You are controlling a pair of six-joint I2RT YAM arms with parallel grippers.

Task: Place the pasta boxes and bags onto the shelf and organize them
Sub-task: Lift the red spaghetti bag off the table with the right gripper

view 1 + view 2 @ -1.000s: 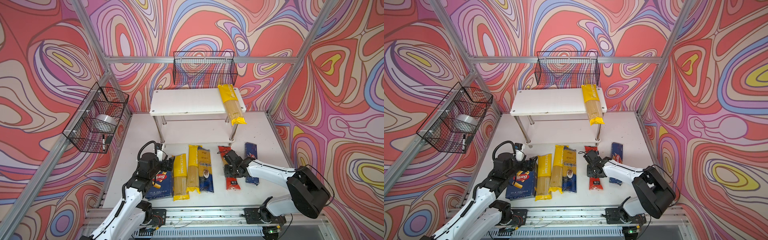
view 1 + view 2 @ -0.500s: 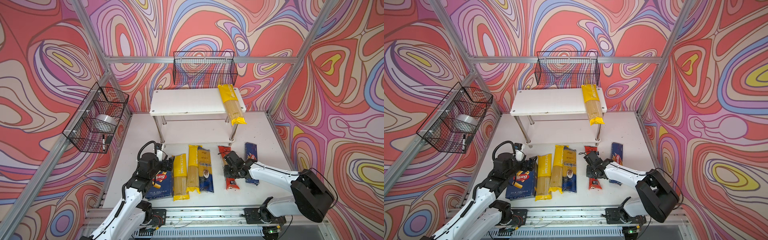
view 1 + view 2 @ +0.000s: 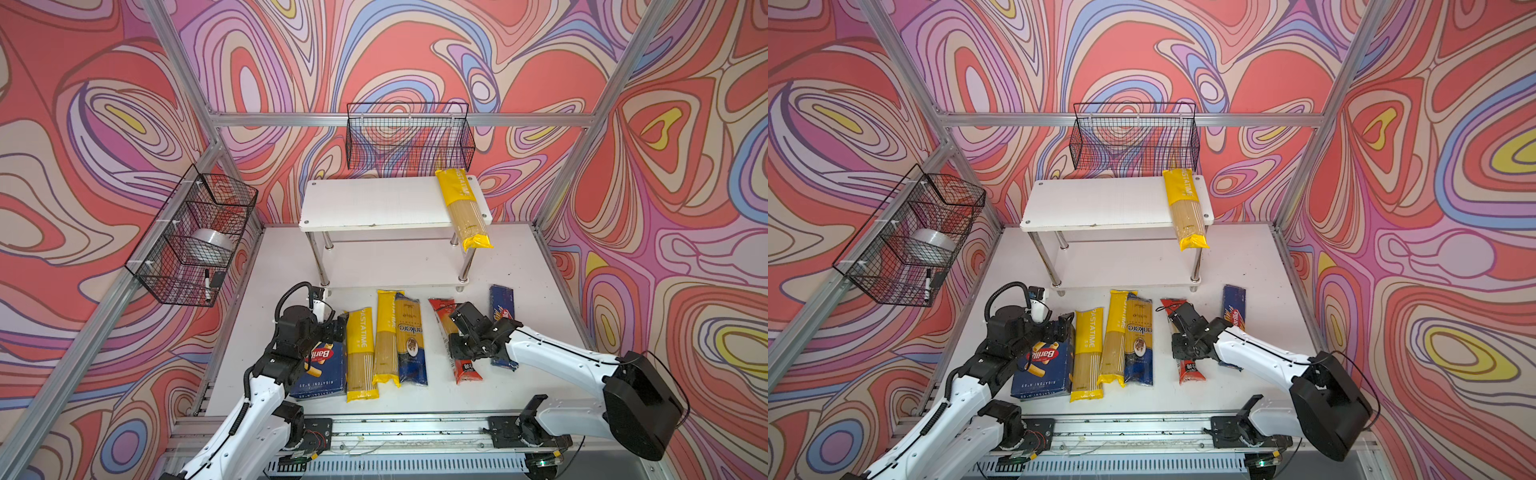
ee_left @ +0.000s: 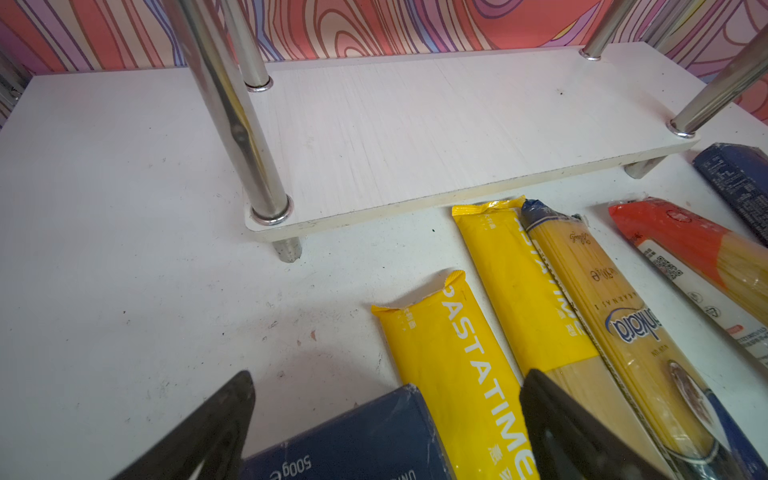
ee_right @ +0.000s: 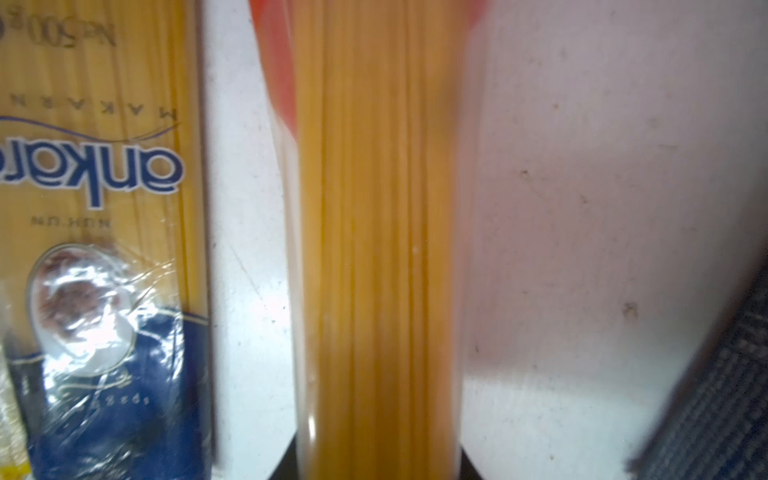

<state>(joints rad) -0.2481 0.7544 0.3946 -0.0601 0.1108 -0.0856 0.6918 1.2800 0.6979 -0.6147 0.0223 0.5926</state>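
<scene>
Top views: only 1 PASTATIME bag [image 3: 463,208] on the shelf [image 3: 374,203], 6 more to go; right gripper [image 3: 457,351] pinches the red bag [image 3: 467,370], left gripper [image 3: 337,328] has jaws spread.

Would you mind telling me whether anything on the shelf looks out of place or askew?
Yes: the yellow bag lies slanted at the right end of the shelf, on its top board, and its near end hangs past the front edge with nothing under it, so it might tip off.

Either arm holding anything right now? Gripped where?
Left gripper: open, nothing held. Right gripper straddles the red bag at its clear middle; the jaws have clamped it.
</scene>
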